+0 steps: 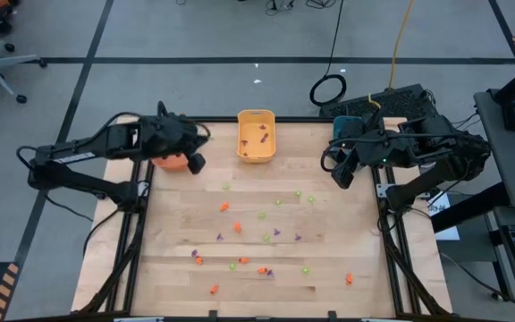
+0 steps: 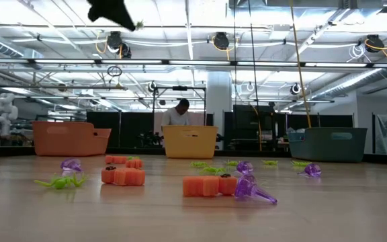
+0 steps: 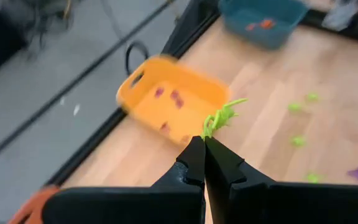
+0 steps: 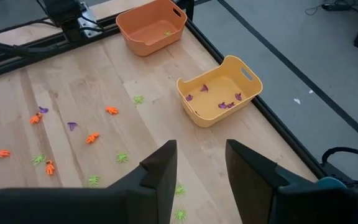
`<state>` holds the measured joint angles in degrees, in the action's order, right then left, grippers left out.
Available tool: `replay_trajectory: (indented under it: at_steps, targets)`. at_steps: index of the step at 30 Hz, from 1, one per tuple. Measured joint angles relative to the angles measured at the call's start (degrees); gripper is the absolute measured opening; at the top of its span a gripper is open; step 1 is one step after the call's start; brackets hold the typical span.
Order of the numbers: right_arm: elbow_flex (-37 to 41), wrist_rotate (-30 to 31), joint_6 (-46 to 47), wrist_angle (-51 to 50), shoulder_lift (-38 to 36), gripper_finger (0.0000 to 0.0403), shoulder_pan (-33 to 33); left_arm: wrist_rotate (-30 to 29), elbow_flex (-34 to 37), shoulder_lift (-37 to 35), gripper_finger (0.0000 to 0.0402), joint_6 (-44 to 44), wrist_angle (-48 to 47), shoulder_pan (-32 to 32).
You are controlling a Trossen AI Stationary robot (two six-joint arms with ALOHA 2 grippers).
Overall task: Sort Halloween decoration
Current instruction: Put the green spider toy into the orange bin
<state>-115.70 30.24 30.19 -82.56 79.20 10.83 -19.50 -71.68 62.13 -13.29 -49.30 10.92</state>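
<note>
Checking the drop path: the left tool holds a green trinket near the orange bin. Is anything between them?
Nothing visible. The left tool, shut on the green trinket, hangs to the right of the orange bin at the table's far left edge, with open air below. The right tool waits open, far right.

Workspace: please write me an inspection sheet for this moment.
Surface: wooden table, bare between the pieces.
Job's things: trinkets scattered mid-table; purple ones in the yellow bin; orange ones in the teal bin; a green one in the orange bin.
Clutter: nothing seen.
Grippers: left gripper jaws shut on a green trinket; right gripper open, empty.
Cables: black loop on floor.
Surroundings: a person behind.
</note>
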Motion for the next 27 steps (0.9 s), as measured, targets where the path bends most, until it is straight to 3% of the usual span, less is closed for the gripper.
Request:
replay_trajectory:
  at_steps: [3,14,20,27]
  targets:
    - [0.0,0.0,0.3,0.0,0.0,0.0125,0.0,3.0,0.0,0.0,0.0000,-0.9,-4.2,5.2]
    - [0.0,0.0,1.5,0.0,0.7,0.0125,0.0,4.5,0.1,0.7,0.0000,1.6,-15.3,22.9]
    - [0.0,-0.1,2.2,0.2,2.2,0.0125,0.0,4.7,3.8,2.3,0.0000,1.6,-15.5,29.0]
    - [0.0,-0.6,2.2,1.2,4.4,0.0125,0.1,9.2,10.8,5.9,0.0000,-1.9,-15.8,33.0]
